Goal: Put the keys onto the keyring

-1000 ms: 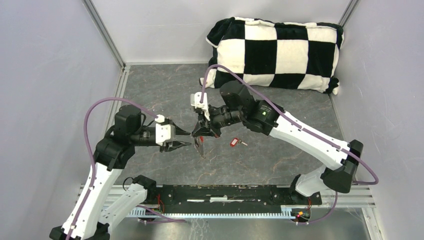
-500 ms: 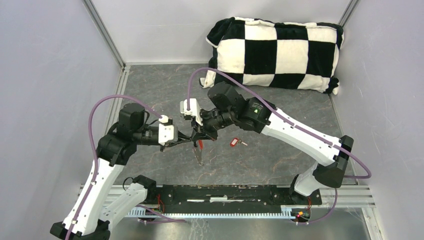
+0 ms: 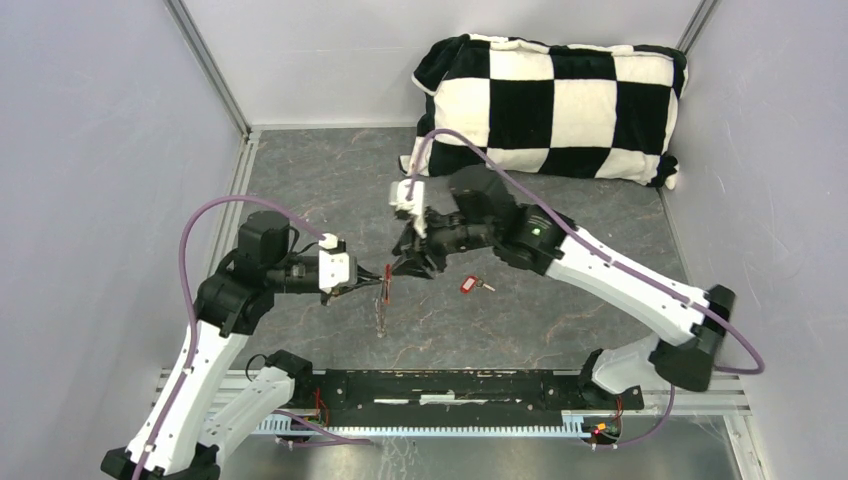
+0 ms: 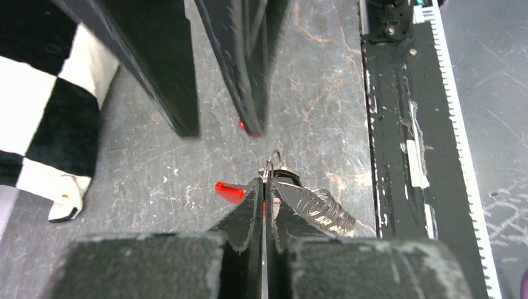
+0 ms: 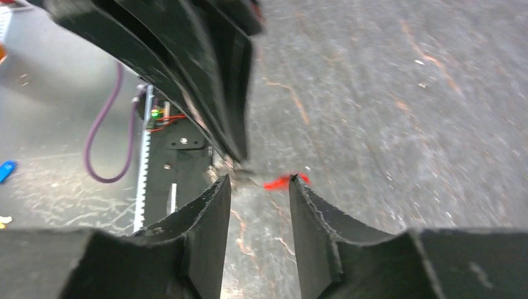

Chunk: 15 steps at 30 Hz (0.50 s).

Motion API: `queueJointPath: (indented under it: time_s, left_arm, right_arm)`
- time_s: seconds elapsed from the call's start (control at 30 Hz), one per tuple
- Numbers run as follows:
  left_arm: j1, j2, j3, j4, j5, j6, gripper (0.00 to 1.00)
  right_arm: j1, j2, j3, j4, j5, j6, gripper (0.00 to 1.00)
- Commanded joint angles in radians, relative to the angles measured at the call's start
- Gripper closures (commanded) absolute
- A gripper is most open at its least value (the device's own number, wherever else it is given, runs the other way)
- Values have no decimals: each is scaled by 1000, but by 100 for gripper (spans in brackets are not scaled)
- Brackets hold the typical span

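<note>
Left pincer (image 4: 264, 185) is shut tight, jaws meeting with almost no gap, clamped on the keyring (image 4: 320, 208) at its thin silver rings. Keyring is off the table (image 3: 330, 180), held in the air slightly left of centre in the top view. One ring pokes out past the fingertips. A bunched coil of rings sits just right of the jaws in the left wrist view. Red fob (image 4: 229, 191) sticks out on the other side of the jaws, right against them. From above, the keyring hangs from the grip as a thin line, red part at the top, thin dark end lower. Can't tell whether that lower bit is a key.

Opposite it, the right pincer (image 5: 260, 182) is open, jaws clearly apart, nothing clamped between them. Its tips sit just beside the left pincer's tips, facing them, with a bit of red showing beyond the gap. Right wrist view is blurred, so contact can't be told.

On the table, right of both pincers and apart from them, lies the red-headed key (image 3: 467, 285), flat, metal blade pointing right.

Black-and-white checkered pillow (image 3: 550, 100) sits at the far side of the table by the back wall, well apart from the rest. Black rail (image 3: 450, 385) runs along the near edge between the arm bases.
</note>
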Motion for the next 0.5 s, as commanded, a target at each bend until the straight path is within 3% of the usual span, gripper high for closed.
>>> queueJointPath:
  time_s: [0.0, 0.1, 0.23, 0.47]
  left_arm:
    - [-1, -93, -71, 271, -18, -259, 98]
    - [-1, -161, -146, 476, -42, -445, 98]
    - [0, -180, -183, 631, -68, -615, 98]
    - [-1, -164, -184, 742, -51, -711, 98]
  right_arm:
    - [-95, -183, -208, 313, 9, 210, 51]
    - [-115, -259, -334, 455, -7, 312, 45]
    - [-113, -325, -459, 611, -4, 402, 43]
    - [-116, -317, -559, 865, -83, 571, 43]
